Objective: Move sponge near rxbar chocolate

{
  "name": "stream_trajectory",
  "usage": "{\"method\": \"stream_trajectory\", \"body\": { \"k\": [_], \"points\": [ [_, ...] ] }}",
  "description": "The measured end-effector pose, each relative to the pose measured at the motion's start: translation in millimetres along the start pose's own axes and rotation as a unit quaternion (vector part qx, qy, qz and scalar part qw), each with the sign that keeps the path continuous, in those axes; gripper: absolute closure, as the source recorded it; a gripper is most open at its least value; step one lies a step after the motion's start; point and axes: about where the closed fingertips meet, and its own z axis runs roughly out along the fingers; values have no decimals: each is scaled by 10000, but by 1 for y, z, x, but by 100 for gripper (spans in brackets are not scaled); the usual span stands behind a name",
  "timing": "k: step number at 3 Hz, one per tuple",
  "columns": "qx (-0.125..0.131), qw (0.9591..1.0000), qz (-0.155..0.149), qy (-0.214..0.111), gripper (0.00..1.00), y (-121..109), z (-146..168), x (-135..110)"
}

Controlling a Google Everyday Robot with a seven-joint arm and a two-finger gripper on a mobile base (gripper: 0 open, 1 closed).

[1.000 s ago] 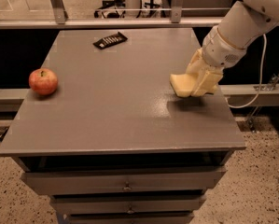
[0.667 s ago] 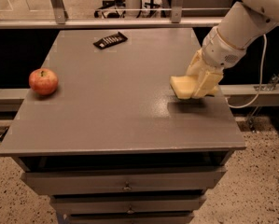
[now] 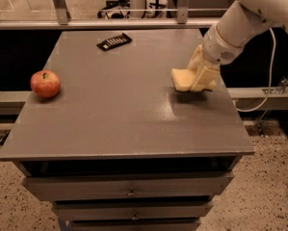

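Observation:
The pale yellow sponge (image 3: pixel 182 79) is held just above the grey tabletop (image 3: pixel 119 109) at its right side, casting a shadow below it. My gripper (image 3: pixel 201 77) is shut on the sponge, its cream fingers clamping the sponge's right end, with the white arm reaching in from the upper right. The rxbar chocolate (image 3: pixel 114 41), a thin black wrapper with white print, lies at the far back of the table, left of centre and well apart from the sponge.
A red apple (image 3: pixel 45 83) sits near the table's left edge. The table has drawers (image 3: pixel 129 186) below its front edge. A metal railing (image 3: pixel 134 18) runs behind the table. A cable (image 3: pixel 259 100) hangs at the right.
My gripper with the sponge has shifted slightly left; the sponge still hangs at about the same height above the tabletop. The apple and the rxbar have not moved.

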Motion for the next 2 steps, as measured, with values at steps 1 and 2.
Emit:
{"method": "stream_trajectory", "body": {
  "k": [1,2],
  "points": [
    [367,9992,132,89,100,-52,10,-3],
    [753,9970,140,94,100,-110,16,-19]
  ]
}}
